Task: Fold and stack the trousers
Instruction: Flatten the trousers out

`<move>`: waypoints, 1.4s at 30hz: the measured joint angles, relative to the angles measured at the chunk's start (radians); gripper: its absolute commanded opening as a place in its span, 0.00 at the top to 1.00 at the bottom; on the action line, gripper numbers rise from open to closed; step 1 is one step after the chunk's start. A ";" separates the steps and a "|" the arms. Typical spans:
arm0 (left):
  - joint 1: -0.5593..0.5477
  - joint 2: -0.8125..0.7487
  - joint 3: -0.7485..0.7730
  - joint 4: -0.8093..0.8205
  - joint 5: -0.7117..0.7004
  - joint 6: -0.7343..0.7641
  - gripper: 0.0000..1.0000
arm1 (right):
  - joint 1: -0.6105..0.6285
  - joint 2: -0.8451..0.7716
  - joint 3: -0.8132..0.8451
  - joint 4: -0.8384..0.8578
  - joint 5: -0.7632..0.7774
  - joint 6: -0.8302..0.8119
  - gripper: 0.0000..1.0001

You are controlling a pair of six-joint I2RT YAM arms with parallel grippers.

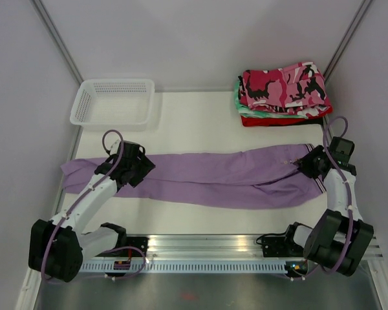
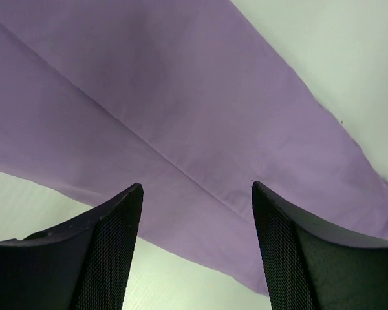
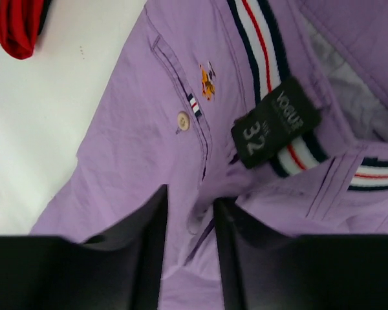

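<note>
Trousers, lilac pair (image 1: 226, 177), lay flat across the table (image 1: 200, 123) in the top view, running 9 o'clock to 3 o'clock, leg ends at 9 and waistband at 3. Left gripper (image 2: 197, 188) sat over the legs near the 9 o'clock end, jaws wide apart with nothing between them, only flat fabric and its seam below. Right gripper (image 3: 191, 194) was at the waist end near 3 o'clock, jaws narrow and closing on a pucker of lilac cloth just below the back pocket. Its wrist view showed the striped waistband (image 3: 262, 45), a black size label (image 3: 275, 123) and a pocket button (image 3: 182, 119). Camouflage trousers (image 1: 284, 87) were already folded at 1 o'clock, on top of a stack with a green-and-white garment (image 1: 246, 111) and a red garment (image 1: 278, 120) under them. White basket (image 1: 116, 82) stood at 11 o'clock, well apart from the lilac pair
</note>
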 measured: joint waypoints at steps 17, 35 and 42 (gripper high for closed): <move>0.128 0.182 -0.030 0.097 -0.033 -0.085 0.37 | 0.002 0.127 0.051 0.081 -0.017 0.004 1.00; 0.277 0.212 -0.079 0.231 -0.129 -0.090 0.98 | 0.020 0.194 0.123 0.165 -0.047 0.035 1.00; 0.335 0.208 0.071 0.153 -0.112 0.002 0.98 | 0.040 0.258 0.240 0.141 -0.061 0.041 1.00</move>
